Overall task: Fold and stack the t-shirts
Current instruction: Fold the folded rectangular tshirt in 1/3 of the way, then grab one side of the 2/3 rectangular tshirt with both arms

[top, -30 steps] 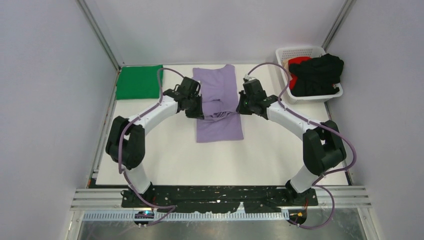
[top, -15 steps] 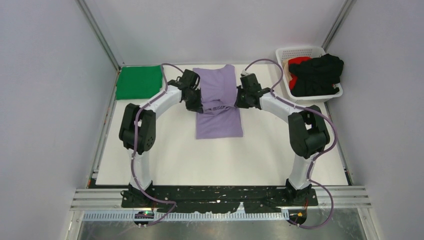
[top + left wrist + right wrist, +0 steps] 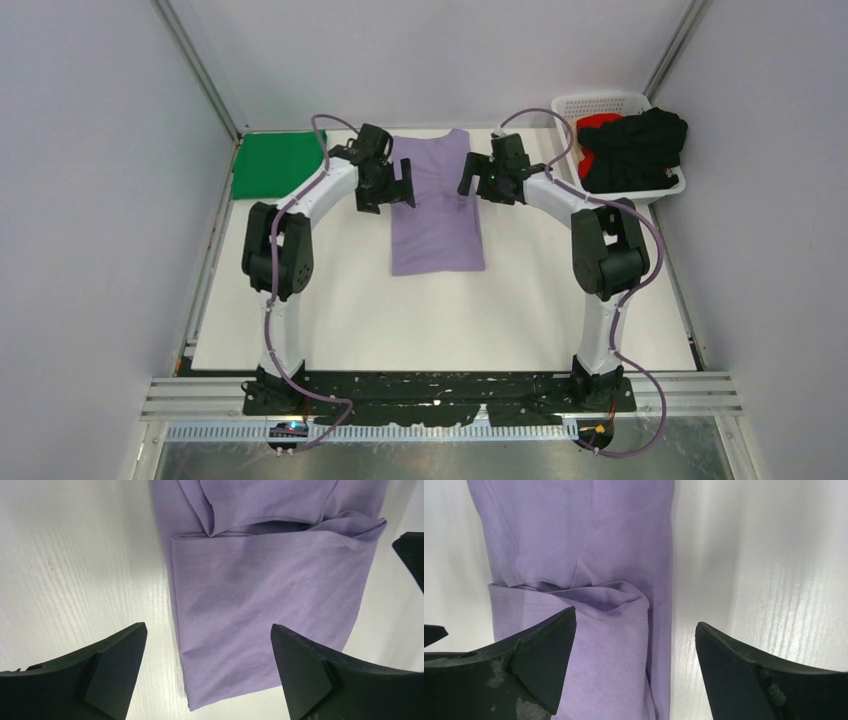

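The white table [image 3: 330,310] carries the folded lavender t-shirt [image 3: 437,215] at its centre. Only the top view shows the basket [image 3: 600,103] far right, holding the black t-shirt [image 3: 635,150] and red t-shirt [image 3: 597,122], and the green t-shirt [image 3: 275,165] far left. The wrist views alone show the lavender fold's layered edges under the left gripper [image 3: 207,630] and right gripper [image 3: 635,617], both spread wide and holding nothing.

We see a plain purple shirt [image 3: 437,215], a plain green shirt [image 3: 275,165], a black shirt [image 3: 640,150] and a red shirt [image 3: 597,123]. The table [image 3: 450,320] is white. The basket [image 3: 600,101] is white with little holes.
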You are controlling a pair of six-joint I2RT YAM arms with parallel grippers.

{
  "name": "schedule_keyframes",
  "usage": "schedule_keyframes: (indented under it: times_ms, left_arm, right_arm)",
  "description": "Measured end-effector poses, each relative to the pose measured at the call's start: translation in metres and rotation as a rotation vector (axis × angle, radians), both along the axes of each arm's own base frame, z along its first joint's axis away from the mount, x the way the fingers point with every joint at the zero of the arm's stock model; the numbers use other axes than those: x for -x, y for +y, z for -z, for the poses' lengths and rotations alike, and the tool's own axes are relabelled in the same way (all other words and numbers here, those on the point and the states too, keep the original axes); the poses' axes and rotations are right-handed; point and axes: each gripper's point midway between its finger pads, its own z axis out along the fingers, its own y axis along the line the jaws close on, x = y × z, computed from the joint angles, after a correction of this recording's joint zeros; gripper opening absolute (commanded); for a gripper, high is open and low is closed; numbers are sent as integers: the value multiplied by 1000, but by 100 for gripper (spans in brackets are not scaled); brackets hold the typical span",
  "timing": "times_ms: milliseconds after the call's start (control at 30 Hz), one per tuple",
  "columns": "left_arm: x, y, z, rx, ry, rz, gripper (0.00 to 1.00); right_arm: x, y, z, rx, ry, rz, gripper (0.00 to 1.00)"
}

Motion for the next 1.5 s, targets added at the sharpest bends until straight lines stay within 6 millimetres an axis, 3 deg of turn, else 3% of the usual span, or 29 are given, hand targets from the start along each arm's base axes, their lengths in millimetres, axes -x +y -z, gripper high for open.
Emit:
schedule_keyframes:
  times_ms: [100,167,300,467,600,700,933,1200,1267,1333,1400,1500]
  left_arm:
    - [1,5,-4,2,-16,-10,100]
    - [15,8,-6,14,-13,-8,100]
    - [52,13,-10,52,-1,4,100]
    - [109,15,6,60,66,26,95]
    - [137,11,27,50,120,49,82]
    - [150,10,38,44,154,55,74]
    - [146,6,46,59,153,32,51]
    - [146,1,63,66,195,32,36]
    - [145,-1,64,72,199,37,22]
    - [143,-4,65,74,203,37,2]
    - [140,-7,68,76,209,39,0]
    - [134,-13,68,88,214,38,0]
  right_arm:
    - [-1,-4,-5,-3,-17,13,95]
    - [9,-10,-7,-3,-16,14,95]
    - [47,-18,-4,-10,10,-7,95]
    - [110,-27,13,-32,80,-32,99]
    - [150,-31,34,-55,152,-46,87]
    - [160,-28,39,-83,163,-57,78]
    - [167,-16,43,-144,175,-81,60]
    - [175,0,52,-168,207,-119,27]
    - [174,3,54,-174,210,-121,21]
    - [173,5,55,-183,210,-121,13]
    - [170,7,57,-192,205,-121,7]
    - [167,8,57,-198,196,-120,5]
